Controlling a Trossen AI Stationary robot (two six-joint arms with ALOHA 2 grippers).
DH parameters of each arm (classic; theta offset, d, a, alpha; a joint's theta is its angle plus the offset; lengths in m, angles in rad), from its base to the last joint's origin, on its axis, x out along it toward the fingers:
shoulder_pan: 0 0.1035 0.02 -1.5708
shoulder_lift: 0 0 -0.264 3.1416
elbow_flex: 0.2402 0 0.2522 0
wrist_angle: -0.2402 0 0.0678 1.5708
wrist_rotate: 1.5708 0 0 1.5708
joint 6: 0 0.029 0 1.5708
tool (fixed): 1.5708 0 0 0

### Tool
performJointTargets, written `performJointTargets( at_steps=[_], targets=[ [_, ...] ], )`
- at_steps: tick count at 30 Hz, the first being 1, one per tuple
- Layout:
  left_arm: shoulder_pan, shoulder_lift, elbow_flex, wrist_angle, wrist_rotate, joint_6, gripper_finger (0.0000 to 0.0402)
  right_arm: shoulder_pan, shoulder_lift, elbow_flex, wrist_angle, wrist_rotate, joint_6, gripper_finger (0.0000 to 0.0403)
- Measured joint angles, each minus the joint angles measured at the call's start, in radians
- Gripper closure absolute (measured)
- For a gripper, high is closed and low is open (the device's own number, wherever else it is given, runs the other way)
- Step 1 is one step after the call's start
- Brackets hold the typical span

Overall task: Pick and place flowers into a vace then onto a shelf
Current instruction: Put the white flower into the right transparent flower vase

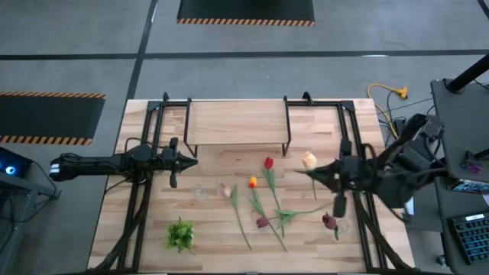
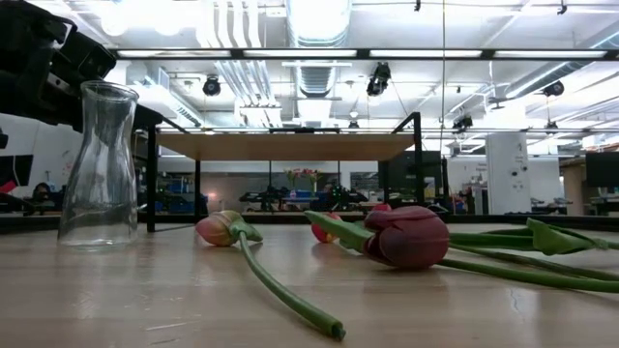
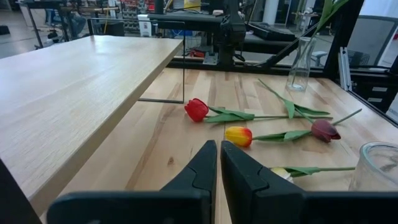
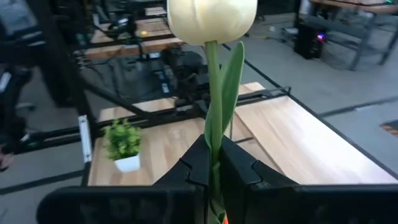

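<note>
My right gripper (image 1: 306, 173) (image 4: 212, 163) hovers over the table's right middle, shut on a cream-yellow tulip (image 1: 309, 160). My left gripper (image 1: 186, 160) (image 3: 219, 163) waits shut and empty at the table's left, beside the shelf (image 1: 237, 122) (image 3: 74, 87). On the tabletop lie a red tulip (image 1: 268, 163) (image 3: 196, 109), an orange one (image 1: 252, 182) (image 3: 239, 135), a pink one (image 1: 225, 189) (image 2: 221, 229) and a maroon one (image 1: 262, 222) (image 2: 406, 237). One clear glass vase (image 1: 200, 191) (image 2: 97, 164) stands near my left gripper. A second vase (image 1: 342, 225) (image 3: 298, 62) holds a green stem. My right gripper pinches the cream tulip's stem (image 4: 213, 134) between its two fingers, a short way below the head (image 4: 211, 18). The fingers come level from the table's right and lie across the stem. The tulip stands upright with its head above the fingers; the lower stem shows below them.
A small leafy green tuft (image 1: 181, 234) (image 4: 124, 142) in a white pot stands near the table's near left corner. Another maroon head (image 1: 328, 221) shows next to the right vase. The shelf's black legs (image 1: 286, 126) stand on the far half of the tabletop.
</note>
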Motion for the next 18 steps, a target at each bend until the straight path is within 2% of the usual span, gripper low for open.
performJointTargets(
  at_steps=[8, 13, 18],
  targets=[
    [0.0, 0.0, 0.0, 0.0, 0.0, 0.0, 0.0396, 0.147, -0.031, 0.0, -0.007, 0.0, -0.172, 0.039],
    [0.0, 0.0, 0.0, 0.0, 0.0, 0.0, 0.0396, 0.236, -0.042, 0.0, -0.027, -0.001, -0.137, 0.039],
    [0.0, 0.0, 0.0, 0.0, 0.0, 0.0, 0.0396, 0.313, -0.042, 0.0, -0.085, -0.001, -0.001, 0.039]
  ],
)
